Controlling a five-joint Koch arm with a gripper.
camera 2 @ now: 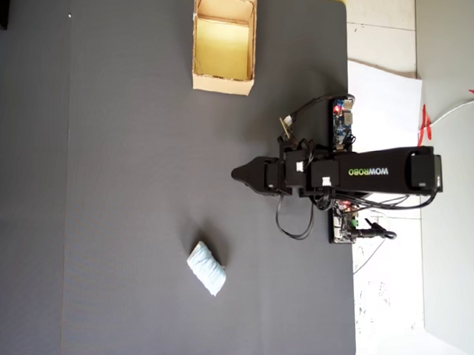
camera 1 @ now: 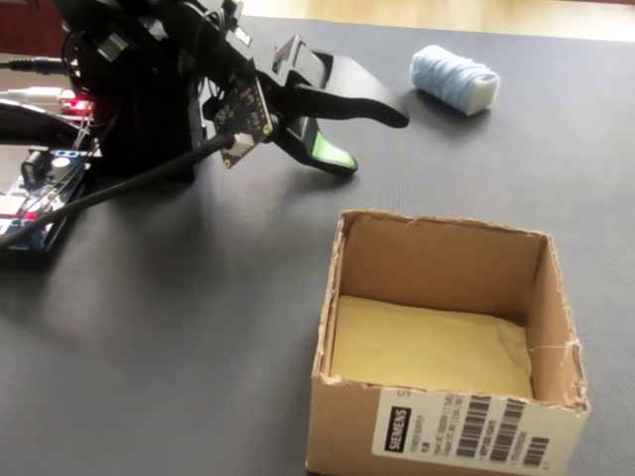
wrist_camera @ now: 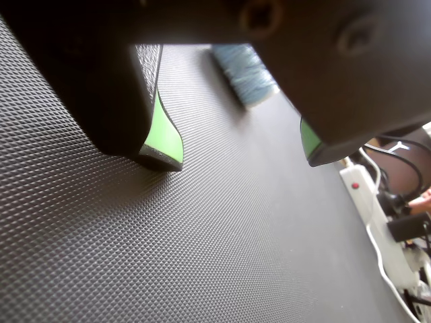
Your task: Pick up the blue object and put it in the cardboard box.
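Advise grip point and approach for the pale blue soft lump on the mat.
Take the small pale blue soft oblong lump at its middle, across the short width, coming from above. It lies flat and free on the dark mat, so the open tool can straddle it.
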